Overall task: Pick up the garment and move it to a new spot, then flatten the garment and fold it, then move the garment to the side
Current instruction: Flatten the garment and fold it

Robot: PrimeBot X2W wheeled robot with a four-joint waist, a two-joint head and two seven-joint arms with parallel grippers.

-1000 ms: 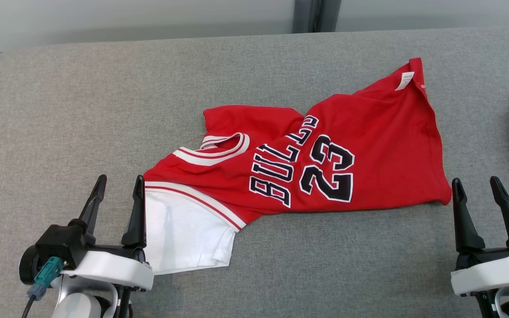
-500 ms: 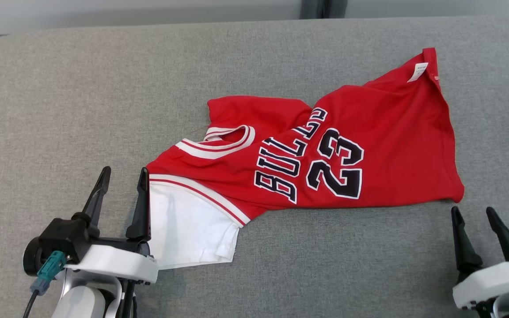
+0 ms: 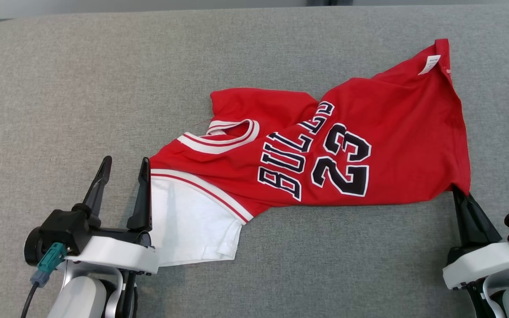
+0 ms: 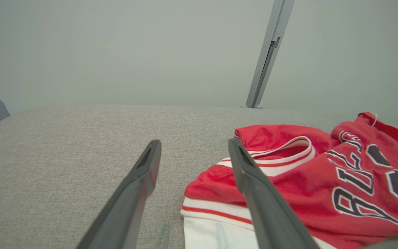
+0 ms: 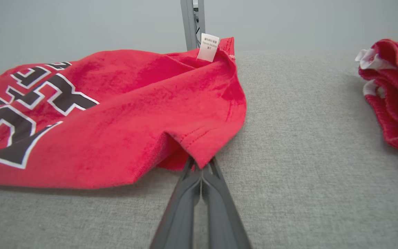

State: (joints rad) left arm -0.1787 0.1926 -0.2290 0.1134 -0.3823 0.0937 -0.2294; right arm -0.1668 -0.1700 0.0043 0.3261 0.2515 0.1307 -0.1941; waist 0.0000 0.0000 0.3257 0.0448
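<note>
The right gripper (image 3: 457, 191) is pinching the red shirt (image 3: 391, 110); the left gripper (image 3: 124, 162) is gaping.
At 4 o'clock, the right fingers are pressing together on its near hem corner. At 8 o'clock, the left fingers are standing wide apart, holding nothing, just beside the white sleeve (image 3: 184, 229). The shirt is lying crumpled on the grey table (image 3: 82, 66), centre toward 2 o'clock.

Matt cloth jersey (image 3: 404, 132) lies on coarse woven tabletop (image 3: 82, 88)
</note>
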